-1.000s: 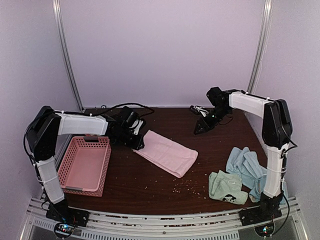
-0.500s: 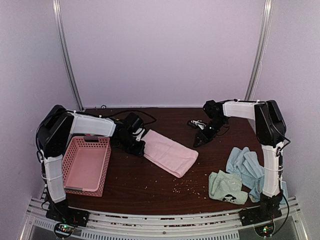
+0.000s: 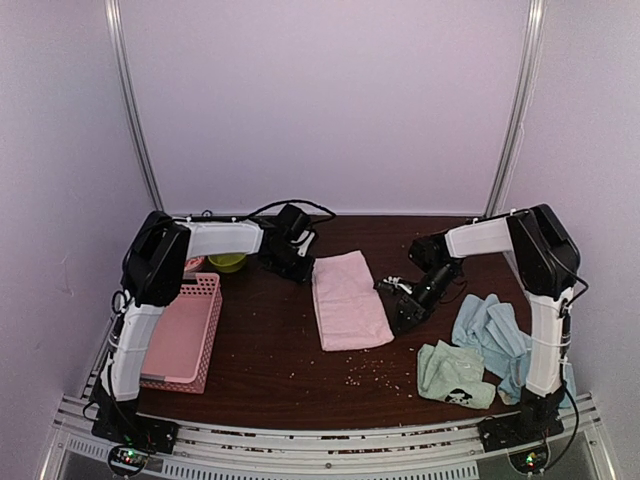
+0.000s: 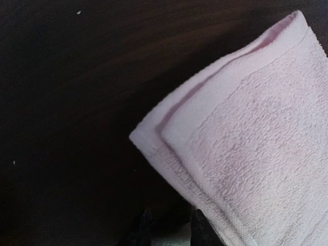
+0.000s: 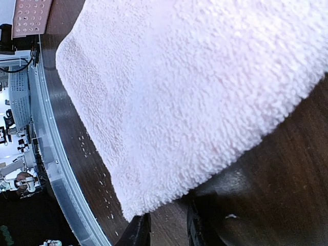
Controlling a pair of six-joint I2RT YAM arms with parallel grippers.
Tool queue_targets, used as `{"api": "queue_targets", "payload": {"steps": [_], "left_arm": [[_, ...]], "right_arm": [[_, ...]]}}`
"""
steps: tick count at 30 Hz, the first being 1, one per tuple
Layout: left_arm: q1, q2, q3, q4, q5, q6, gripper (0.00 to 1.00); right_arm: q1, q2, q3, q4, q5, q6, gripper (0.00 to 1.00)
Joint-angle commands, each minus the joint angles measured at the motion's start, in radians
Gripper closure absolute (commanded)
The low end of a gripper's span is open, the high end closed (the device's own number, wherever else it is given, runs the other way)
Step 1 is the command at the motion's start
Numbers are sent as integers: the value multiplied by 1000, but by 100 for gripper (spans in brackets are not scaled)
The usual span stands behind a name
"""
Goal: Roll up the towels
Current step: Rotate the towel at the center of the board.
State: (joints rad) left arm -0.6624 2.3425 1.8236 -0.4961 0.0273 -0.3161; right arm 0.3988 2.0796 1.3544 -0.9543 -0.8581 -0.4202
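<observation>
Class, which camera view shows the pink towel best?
The top external view: the whole pink towel shows, folded flat. The left wrist view shows only one layered corner; the right wrist view only part of its surface.

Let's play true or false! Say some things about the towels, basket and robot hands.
1. The pink cloth towel lies flat, not rolled, on the dark wooden table. True.
2. The mint green towel with a dark mark sits in the pink latticed plastic basket. False: it lies on the table beside the light blue towels.
3. The left gripper is at the pink towel's far corner. True.
4. The right gripper is over the basket. False: it is at the pink towel's right edge.
</observation>
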Motion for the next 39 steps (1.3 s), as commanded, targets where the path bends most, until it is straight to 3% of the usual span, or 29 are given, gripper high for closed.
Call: {"api": "queue_targets", "payload": {"steps": [1,5,8,12,15,16,17,18,19,20,22,23,26,27,32,39], "left_arm": [[28,-80,-15,-59,-91,43,71],[29,-225,-129,-60,-142,51,65],[7,-349,-236,-1,-51,90,67],[-74,-473,-373,122,133,142,72],[-148,-503,-452,220,251,150,77],[-171,-498,-468,244,266,150,82],[-195,-478,-475,261,274,150,87],[-217,-458,-476,268,273,148,92],[-238,-436,-472,273,272,145,96],[-254,-415,-468,278,271,142,100],[-282,-382,-464,297,268,138,100],[-290,-369,-469,313,267,129,100],[-292,-345,-502,355,282,114,100],[-292,-341,-525,375,291,114,100],[-293,-308,-638,445,319,111,100],[-293,-300,-710,386,237,152,100]], "right_arm": [[-26,-47,-11,-55,19,-56,74],[-105,-118,37,-107,27,-82,74],[-122,-201,83,-72,99,-60,73],[-121,-349,115,102,207,44,72],[-121,-466,87,338,282,149,66],[-122,-498,66,420,312,201,61],[-124,-521,35,516,337,244,41],[-124,-538,-6,615,381,301,9],[-128,-544,-48,702,413,359,1],[-136,-538,-83,763,370,344,0],[-135,-482,-73,760,249,310,1],[-133,-434,-33,715,185,308,7],[-120,-288,112,575,14,297,42],[-108,-251,132,552,-13,289,49],[-31,-117,150,590,0,322,57],[63,155,295,497,0,320,67]]}}
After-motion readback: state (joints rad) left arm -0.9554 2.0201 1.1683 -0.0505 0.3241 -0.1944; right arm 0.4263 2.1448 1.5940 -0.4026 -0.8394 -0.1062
